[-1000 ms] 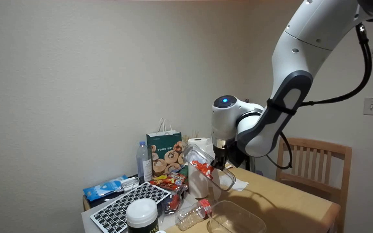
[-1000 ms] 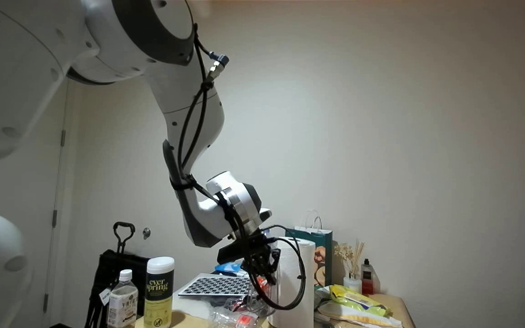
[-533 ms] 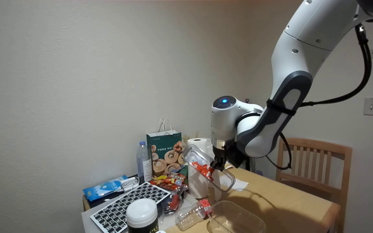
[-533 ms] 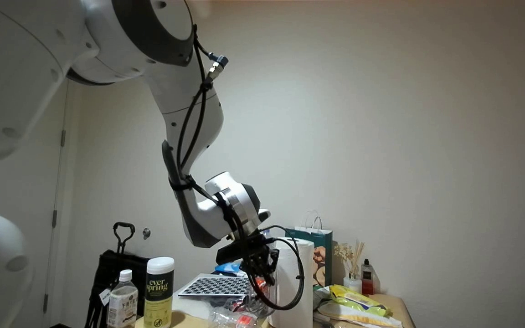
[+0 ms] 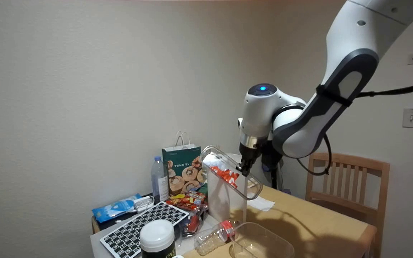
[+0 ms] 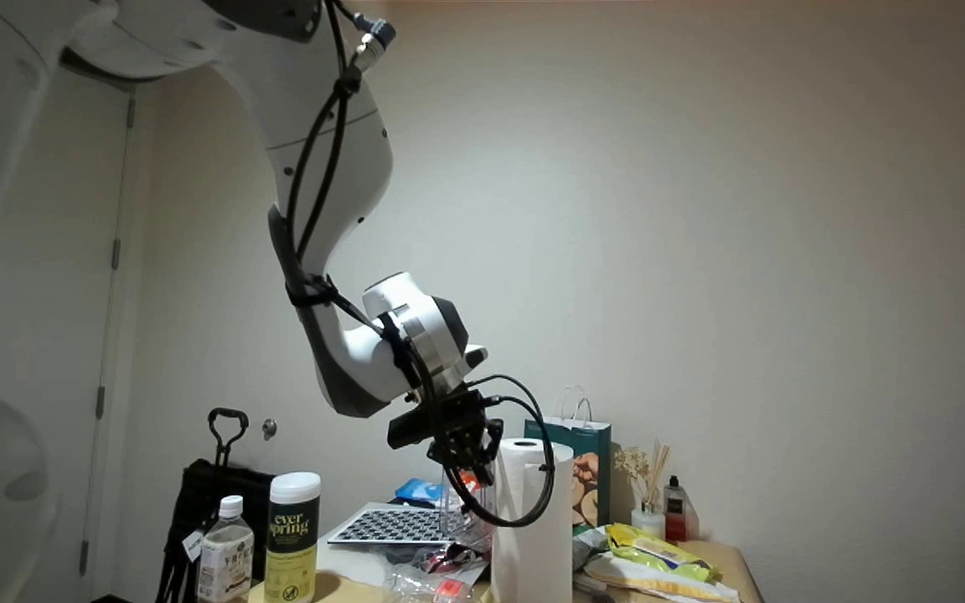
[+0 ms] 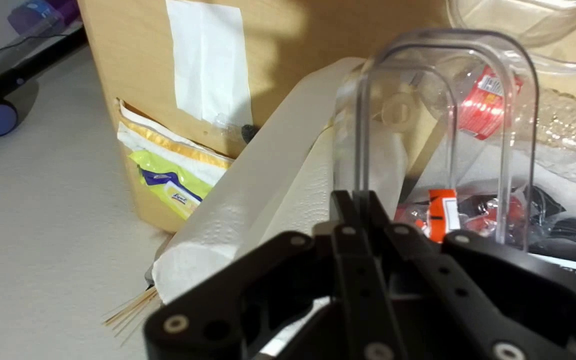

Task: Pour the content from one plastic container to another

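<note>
My gripper (image 5: 241, 168) is shut on the rim of a clear boxy plastic container (image 5: 252, 189) and holds it tilted above the table. Red wrapped packets (image 5: 226, 175) lie inside it. In the wrist view the fingertips (image 7: 360, 196) pinch one long rim of the container (image 7: 450, 39), and an orange-red packet (image 7: 443, 215) shows inside. A second clear plastic container (image 5: 264, 242) stands on the table, lower and nearer that exterior camera. It looks empty, and its lower part is cut off. In an exterior view, cables and my gripper (image 6: 482, 473) partly hide the held container.
A paper-towel roll (image 5: 218, 200) stands close behind the held container. A clear bottle with a red label (image 5: 212, 239) lies beside the second container. A white-lidded jar (image 5: 157, 236), a checkered board (image 5: 145, 227), snack bags (image 5: 190, 200) and a green paper bag (image 5: 183, 168) stand around.
My arm and gripper have risen, carrying the tilted container and packets up with them, mostly in the last half second. The second container and the table items have not moved.
</note>
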Robot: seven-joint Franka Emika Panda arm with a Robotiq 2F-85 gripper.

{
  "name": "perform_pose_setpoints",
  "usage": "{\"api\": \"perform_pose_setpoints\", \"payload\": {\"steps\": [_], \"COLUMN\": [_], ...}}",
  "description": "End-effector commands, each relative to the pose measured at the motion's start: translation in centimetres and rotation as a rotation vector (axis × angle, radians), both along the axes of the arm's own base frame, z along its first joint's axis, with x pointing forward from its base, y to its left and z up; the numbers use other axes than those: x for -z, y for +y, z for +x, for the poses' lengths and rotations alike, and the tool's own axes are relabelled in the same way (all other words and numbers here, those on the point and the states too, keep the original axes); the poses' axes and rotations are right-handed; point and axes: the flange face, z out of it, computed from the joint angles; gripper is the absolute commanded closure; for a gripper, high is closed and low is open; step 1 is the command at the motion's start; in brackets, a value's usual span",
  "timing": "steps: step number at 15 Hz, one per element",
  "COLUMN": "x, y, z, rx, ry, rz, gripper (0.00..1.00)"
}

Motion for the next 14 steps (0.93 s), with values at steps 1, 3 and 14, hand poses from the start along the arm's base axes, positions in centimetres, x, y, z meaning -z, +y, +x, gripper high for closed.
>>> {"api": "perform_pose_setpoints", "payload": {"steps": [1,3,14], "x": [-3.5,-2.5,-2.3], "y": [-0.9,-0.4,2.6], "z": [-3.7,-2.1,-5.5], "rx": [-0.037,-0.018,0.067], "ry": [-0.013,-0.015,-0.110], "rz": [0.019,0.015,0.029], "gripper": [0.95,0.94,0.95]}}
